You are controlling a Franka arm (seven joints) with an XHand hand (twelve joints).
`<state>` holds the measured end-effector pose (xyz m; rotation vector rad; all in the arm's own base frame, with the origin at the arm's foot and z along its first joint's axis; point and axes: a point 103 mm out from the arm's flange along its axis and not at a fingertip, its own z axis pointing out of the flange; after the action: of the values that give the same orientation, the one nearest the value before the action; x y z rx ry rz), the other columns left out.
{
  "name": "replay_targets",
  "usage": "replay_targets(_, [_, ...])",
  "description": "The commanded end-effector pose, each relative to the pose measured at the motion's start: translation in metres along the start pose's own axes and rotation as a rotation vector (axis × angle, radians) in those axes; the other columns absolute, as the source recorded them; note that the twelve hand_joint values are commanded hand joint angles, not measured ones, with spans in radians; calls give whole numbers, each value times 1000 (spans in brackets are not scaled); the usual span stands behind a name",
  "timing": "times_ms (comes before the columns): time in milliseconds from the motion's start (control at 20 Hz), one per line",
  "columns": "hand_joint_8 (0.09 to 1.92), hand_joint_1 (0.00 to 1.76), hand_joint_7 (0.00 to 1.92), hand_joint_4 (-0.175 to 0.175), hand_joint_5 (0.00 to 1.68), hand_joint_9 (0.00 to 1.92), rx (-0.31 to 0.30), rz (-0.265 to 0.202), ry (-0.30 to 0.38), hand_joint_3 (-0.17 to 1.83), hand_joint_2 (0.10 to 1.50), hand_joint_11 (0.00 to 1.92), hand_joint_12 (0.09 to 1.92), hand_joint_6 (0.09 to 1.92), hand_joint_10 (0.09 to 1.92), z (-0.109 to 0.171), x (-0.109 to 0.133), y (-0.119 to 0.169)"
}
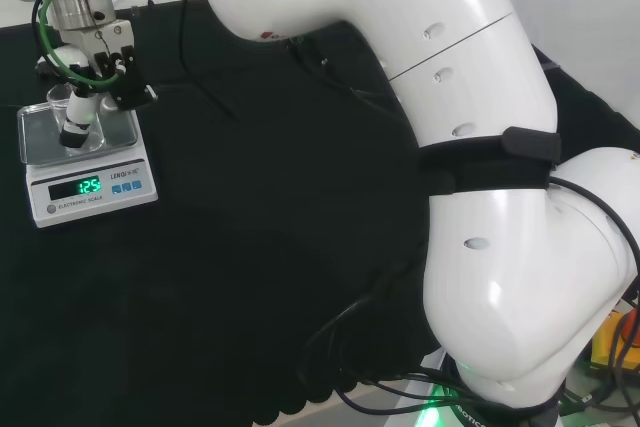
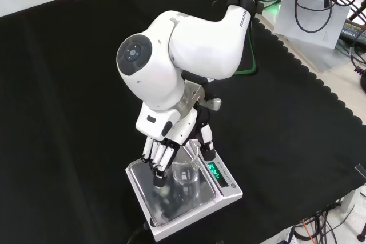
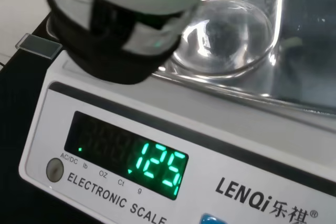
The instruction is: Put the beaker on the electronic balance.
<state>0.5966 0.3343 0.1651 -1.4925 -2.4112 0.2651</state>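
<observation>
Green lit digits, printed labels on electronic balance (image 3: 252,125) front.

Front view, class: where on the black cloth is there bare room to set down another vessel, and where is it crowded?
Free: the wide cloth left of the balance, and right of it. Crowded: the pan, where the hand is at the beaker.

A clear beaker (image 3: 226,38) stands upright on the steel pan (image 3: 294,85) of the balance (image 3: 157,129). A black and white part of the hand (image 3: 121,35) sits just beside the beaker, over the pan's edge. The balance's green display (image 3: 128,161) is lit.
</observation>
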Motion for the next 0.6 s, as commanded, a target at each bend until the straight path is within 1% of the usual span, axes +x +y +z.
replay_targets(50, [929,903,76,19,27,377,-26,4,12,665,545,216,1489,88,964,-3,-4,-7])
replay_targets(150, [737,816,19,44,6,258,-41,3,19,519,563,79,1535,87,942,-7,-6,-11])
replay_targets(200, [641,781,8,54,2,204,-51,1,21,452,575,40,1524,87,934,-9,-7,-13])
replay_targets(400, [251,663,0,76,0,37,-80,-3,27,248,626,1,1362,87,903,-23,-11,-22])
replay_targets(500, [126,621,0,82,0,8,-94,-5,28,182,648,0,1267,87,845,-31,-12,-27])
replay_targets(550, [87,606,0,85,0,3,-101,-6,28,156,657,0,1226,87,811,-35,-12,-30])
replay_targets(600, [87,593,0,87,0,1,-104,-6,27,137,663,0,1193,87,783,-38,-13,-33])
